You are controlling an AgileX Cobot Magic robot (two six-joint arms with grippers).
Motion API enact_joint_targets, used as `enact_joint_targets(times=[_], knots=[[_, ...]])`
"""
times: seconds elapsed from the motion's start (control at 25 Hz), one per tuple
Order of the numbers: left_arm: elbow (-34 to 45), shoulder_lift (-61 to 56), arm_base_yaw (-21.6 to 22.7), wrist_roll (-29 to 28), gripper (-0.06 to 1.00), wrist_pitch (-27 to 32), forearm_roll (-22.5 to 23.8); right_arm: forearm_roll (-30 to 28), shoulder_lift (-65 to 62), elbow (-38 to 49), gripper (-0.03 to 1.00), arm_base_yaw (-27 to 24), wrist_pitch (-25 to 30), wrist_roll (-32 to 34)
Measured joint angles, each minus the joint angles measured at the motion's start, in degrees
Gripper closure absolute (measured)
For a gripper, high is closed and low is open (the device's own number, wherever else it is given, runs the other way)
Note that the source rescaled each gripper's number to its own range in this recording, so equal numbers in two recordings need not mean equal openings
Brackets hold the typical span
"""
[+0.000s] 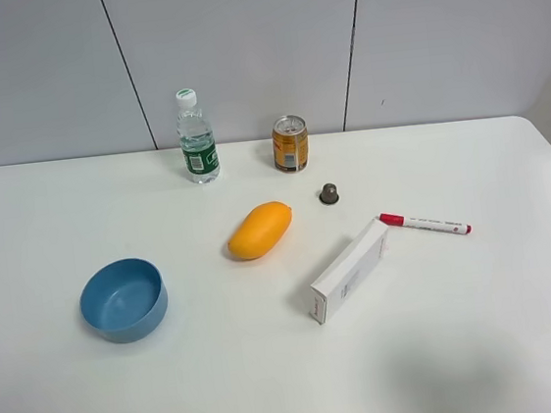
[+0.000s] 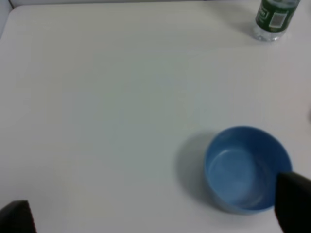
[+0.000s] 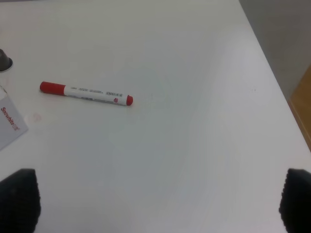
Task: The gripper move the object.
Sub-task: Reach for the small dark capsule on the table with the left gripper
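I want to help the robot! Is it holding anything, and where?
Nothing. The left gripper and right gripper are open and empty; the capsule sits untouched.

Left wrist view: the frame edge cuts off the clear plastic bottle with green label [image 2: 273, 18] across its label. My left gripper [image 2: 155, 213] shows only two blurred black fingertips [image 2: 294, 204], spread wide.

Right wrist view: the small dark metallic capsule [image 3: 4, 59] and the white cardboard box [image 3: 8, 127] are cropped at the edge. My right gripper [image 3: 158, 201] shows its tips only. The print on the red-capped white marker [image 3: 87, 93] is illegible.
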Motion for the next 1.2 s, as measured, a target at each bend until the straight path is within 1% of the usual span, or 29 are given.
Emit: enact_joint_targets(times=[0.16,0.24,0.36,0.52,0.6,0.76,0.92,1.04,1.2], knots=[[-4.1,10.9,-0.3,0.0,-0.06,-2.4,-1.1,0.0,0.0,0.0,-0.03,0.0,0.0,0.0],[-6.1,16.1,-2.1,0.0,-0.06,-3.6,-1.1,0.0,0.0,0.0,-0.03,0.0,0.0,0.0],[-8.9,22.5,-7.5,0.0,-0.06,-6.7,-1.1,0.0,0.0,0.0,-0.03,0.0,0.0,0.0],[-12.8,29.4,-16.0,-0.2,-0.06,-12.4,-1.1,0.0,0.0,0.0,-0.03,0.0,0.0,0.0],[-14.7,32.6,-20.3,-0.5,-0.06,-13.9,-1.2,0.0,0.0,0.0,-0.03,0.0,0.0,0.0],[-19.3,39.5,-28.2,-0.6,-0.06,-14.7,-1.4,0.0,0.0,0.0,-0.03,0.0,0.0,0.0],[-25.4,46.0,-35.0,-0.6,-0.06,-14.9,-1.7,0.0,0.0,0.0,-0.03,0.0,0.0,0.0],[-30.2,50.7,-39.1,-0.6,-0.06,-14.8,-1.7,0.0,0.0,0.0,-0.03,0.0,0.0,0.0],[-36.4,56.9,-43.1,-0.6,-0.06,-14.2,-1.7,0.0,0.0,0.0,-0.03,0.0,0.0,0.0]])
